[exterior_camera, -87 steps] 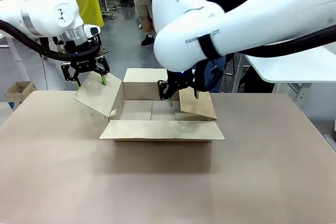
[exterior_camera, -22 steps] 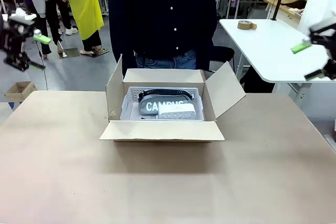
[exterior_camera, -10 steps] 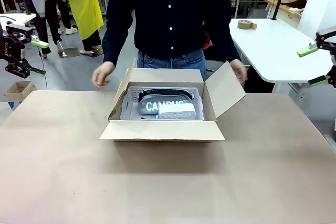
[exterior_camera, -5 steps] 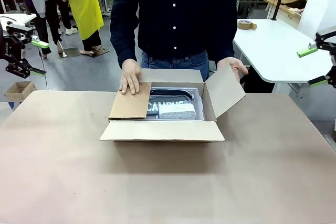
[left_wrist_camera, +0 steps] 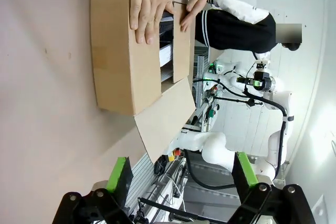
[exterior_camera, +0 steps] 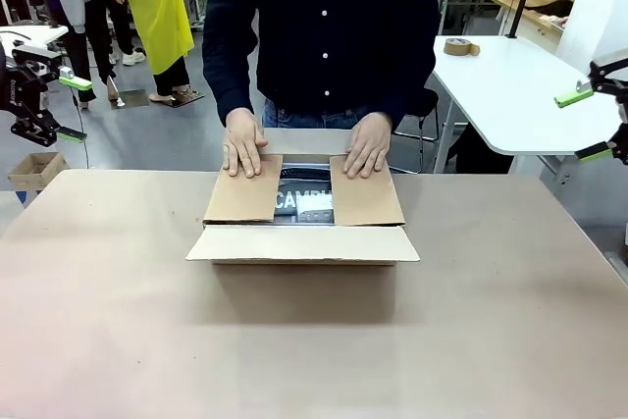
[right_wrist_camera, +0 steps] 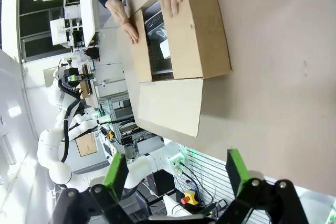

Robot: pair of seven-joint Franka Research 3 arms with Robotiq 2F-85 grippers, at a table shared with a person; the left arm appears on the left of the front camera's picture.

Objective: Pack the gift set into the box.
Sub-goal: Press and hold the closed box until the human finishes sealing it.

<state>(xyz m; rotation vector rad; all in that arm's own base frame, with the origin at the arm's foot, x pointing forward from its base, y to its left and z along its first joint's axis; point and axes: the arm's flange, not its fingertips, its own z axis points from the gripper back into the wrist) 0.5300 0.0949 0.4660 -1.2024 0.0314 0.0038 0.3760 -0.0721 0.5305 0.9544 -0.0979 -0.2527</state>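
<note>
Two tools, one box, two hands. Left tool [exterior_camera: 71, 107], 9 o'clock: jaws wide apart, empty. Box [exterior_camera: 302, 243] sits mid-table [exterior_camera: 294, 340]. The hands [exterior_camera: 243, 142] press two side flaps flat. Gift set [exterior_camera: 306, 201] lies inside; its lettering is legible in the front view, unreadable in the wrist views. Right tool [exterior_camera: 586, 125], 3 o'clock: wide apart, empty.

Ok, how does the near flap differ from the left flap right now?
The left flap is folded down over the gift set; the near flap splays outward, open. A hand presses the left flap; nothing touches the near flap. The near flap is wider. Both are plain brown cardboard.
</note>
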